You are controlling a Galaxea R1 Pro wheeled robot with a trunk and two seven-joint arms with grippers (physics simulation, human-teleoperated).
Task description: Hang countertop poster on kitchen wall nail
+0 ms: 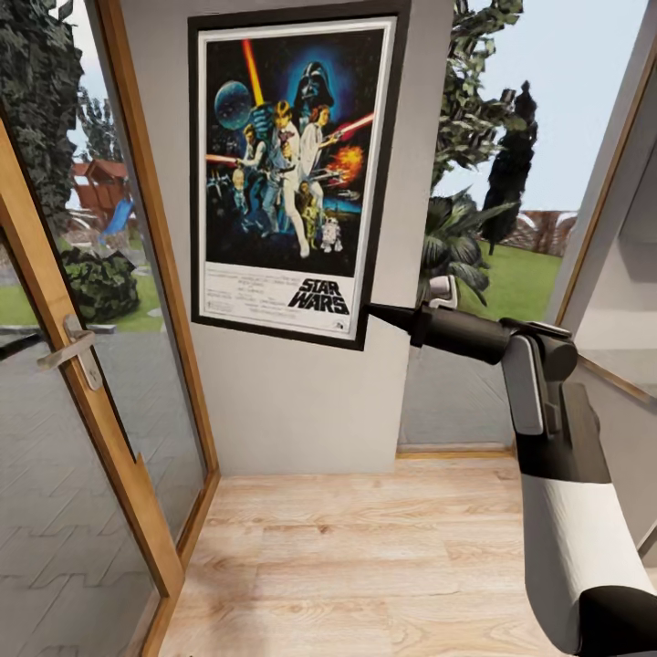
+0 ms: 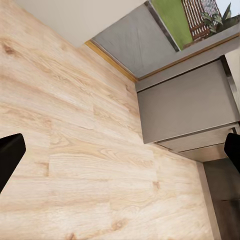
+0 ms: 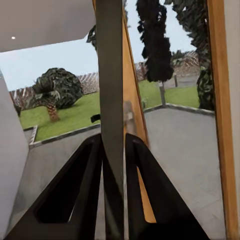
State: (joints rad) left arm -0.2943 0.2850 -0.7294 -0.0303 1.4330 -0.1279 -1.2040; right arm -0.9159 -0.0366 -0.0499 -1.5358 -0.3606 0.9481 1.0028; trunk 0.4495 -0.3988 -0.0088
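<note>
Grey wall panel (image 1: 301, 401) between the wood-framed glass door (image 1: 82, 365) and the window: the tall black-framed Star Wars poster (image 1: 292, 173) is held out in front of it, well above the light wood plank floor (image 1: 365, 566). No nail visible; if there is one, the frame hides it, and the poster isn't hooked.

Right hand (image 1: 376, 313) is pinching the poster's lower right corner. In the right wrist view both black fingers (image 3: 85, 185) are closed tight on the frame's thin edge (image 3: 111, 100), seen edge-on.

Left hand (image 2: 120, 150): black fingertips (image 2: 10, 157) spread wide, nothing between them, pointing down at the floor.

Risks, as I judge them:
- Letting go with the top not seated on a nail → poster drops to the floor.
- One-corner grip is a poor lever: any wrist twist tilts the frame.
- Thin edge could slip out of the pinch.
- Pulling the arm back before the fingers open drags it sideways.
</note>
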